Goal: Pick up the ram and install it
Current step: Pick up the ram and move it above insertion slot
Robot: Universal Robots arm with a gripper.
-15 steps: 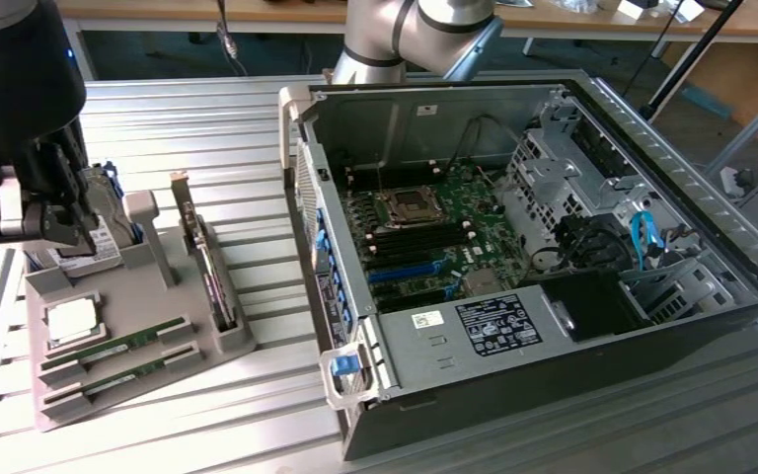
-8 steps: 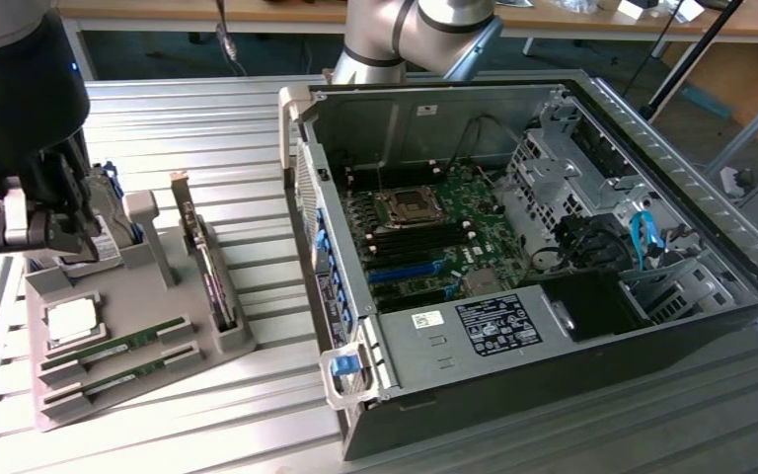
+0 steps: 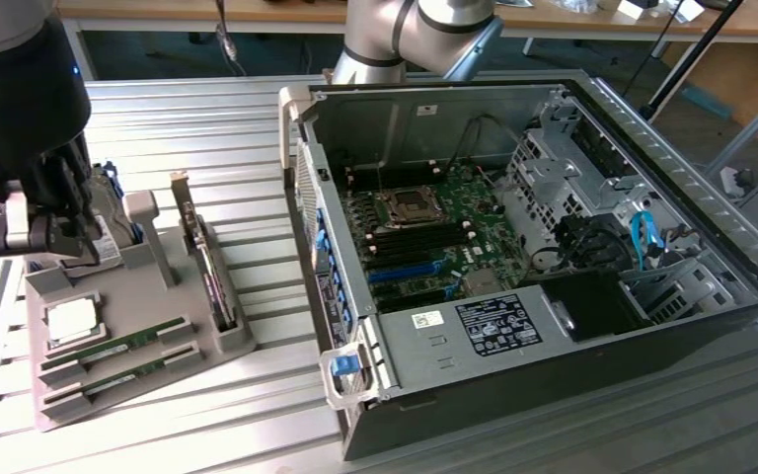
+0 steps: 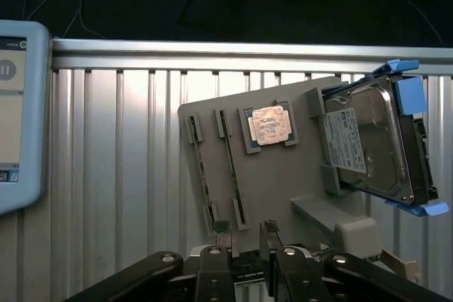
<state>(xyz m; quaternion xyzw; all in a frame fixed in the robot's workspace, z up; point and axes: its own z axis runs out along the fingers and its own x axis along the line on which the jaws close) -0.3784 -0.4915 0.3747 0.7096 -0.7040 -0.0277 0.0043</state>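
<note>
Exterior view's left holds a gray tray (image 3: 142,296), the ram (image 3: 115,346) and its twin (image 3: 122,375) lying side by side in its slots; an open case (image 3: 511,247) stands beside it. The gripper (image 4: 244,235) hovers over the tray, jaws apart, empty.

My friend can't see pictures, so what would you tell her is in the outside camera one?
A robot gripper, open and empty, hangs over a grey holder where two green ram sticks lie beside a silver processor chip. On the exterior view's right, an open computer case shows its motherboard.
</note>
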